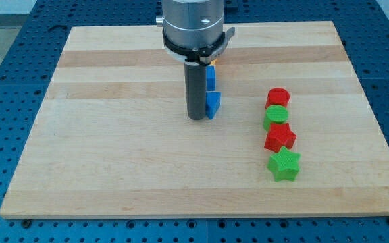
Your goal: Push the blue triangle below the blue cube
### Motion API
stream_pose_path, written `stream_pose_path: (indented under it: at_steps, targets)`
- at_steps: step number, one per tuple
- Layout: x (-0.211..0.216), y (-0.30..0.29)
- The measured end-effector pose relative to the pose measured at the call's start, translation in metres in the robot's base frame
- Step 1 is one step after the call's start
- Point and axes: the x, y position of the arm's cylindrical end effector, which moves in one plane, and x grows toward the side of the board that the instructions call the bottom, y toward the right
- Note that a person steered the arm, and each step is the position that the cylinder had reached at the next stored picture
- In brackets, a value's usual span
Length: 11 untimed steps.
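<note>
Blue triangle sits mid-desk, touching my tip on its right side and just below the blue cube. There's no claw on this rod, so no grasp state to report. It looks nearly placed: nudge gently, don't shove the cube. The wooden desk is flat. Red cylinder, green cylinder, red star and green star sit close together at right.

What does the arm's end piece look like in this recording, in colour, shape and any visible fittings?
A wide grey metal cylinder enters from the view's top, ringed at its base by a dark collar with small lugs at the sides. Below it hangs a straight, dark grey round rod, ending in my tip. No cables or markings are visible.
</note>
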Motion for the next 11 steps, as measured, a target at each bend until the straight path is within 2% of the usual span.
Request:
stream_pose_path:
  at_steps: [1,2,3,4,5,7,8,11]
  targets:
    - [0.028,-0.001]
    - [0.080,-0.001]
    - [0.080,0.047]
    - [0.080,0.048]
    - [0.057,0.034]
    - [0.040,0.033]
    - [0.000,0.032]
    - [-0.005,0.032]
